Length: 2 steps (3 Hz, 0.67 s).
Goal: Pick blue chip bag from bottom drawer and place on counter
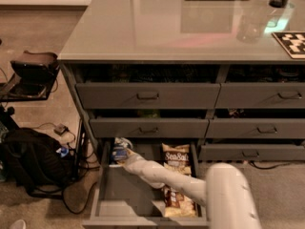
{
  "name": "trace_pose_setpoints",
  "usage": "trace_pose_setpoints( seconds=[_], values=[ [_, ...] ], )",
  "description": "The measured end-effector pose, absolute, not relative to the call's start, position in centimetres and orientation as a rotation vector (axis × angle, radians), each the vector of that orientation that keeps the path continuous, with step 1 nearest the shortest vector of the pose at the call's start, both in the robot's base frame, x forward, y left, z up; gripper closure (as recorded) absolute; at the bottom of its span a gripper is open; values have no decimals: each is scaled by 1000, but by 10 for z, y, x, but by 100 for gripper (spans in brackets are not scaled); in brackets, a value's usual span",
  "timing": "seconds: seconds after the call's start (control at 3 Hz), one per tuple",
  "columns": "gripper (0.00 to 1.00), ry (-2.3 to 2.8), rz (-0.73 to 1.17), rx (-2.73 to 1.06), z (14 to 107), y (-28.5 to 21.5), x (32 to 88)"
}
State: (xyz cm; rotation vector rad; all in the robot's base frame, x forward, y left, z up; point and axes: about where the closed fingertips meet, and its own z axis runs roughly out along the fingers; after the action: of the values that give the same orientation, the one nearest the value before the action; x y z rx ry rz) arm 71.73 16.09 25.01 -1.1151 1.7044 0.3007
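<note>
The bottom drawer (125, 194) is pulled open at the cabinet's lower left. The blue chip bag (119, 146) is held above its back left corner, partly covered. My gripper (123, 157) reaches over the drawer from the lower right on my white arm (190, 185) and sits right at the bag's front edge, over it. It grips the bag. The counter (157, 27) is the glossy grey-green top above the drawers.
Two tan-brown Sea Salt bags lie in the drawer's right part, one at the back (175, 159) and one at the front (178, 203). A black backpack (33, 161) and cables lie on the floor at left. A checkered board (291, 43) and a glass (250, 25) stand on the counter.
</note>
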Motion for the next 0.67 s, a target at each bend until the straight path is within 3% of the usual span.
trace_pose_setpoints(
  seconds=[0.33,0.67],
  values=[
    [100,1708,155,-958,332,59,711],
    [100,1789,201,-1045,349,9,667]
  ],
)
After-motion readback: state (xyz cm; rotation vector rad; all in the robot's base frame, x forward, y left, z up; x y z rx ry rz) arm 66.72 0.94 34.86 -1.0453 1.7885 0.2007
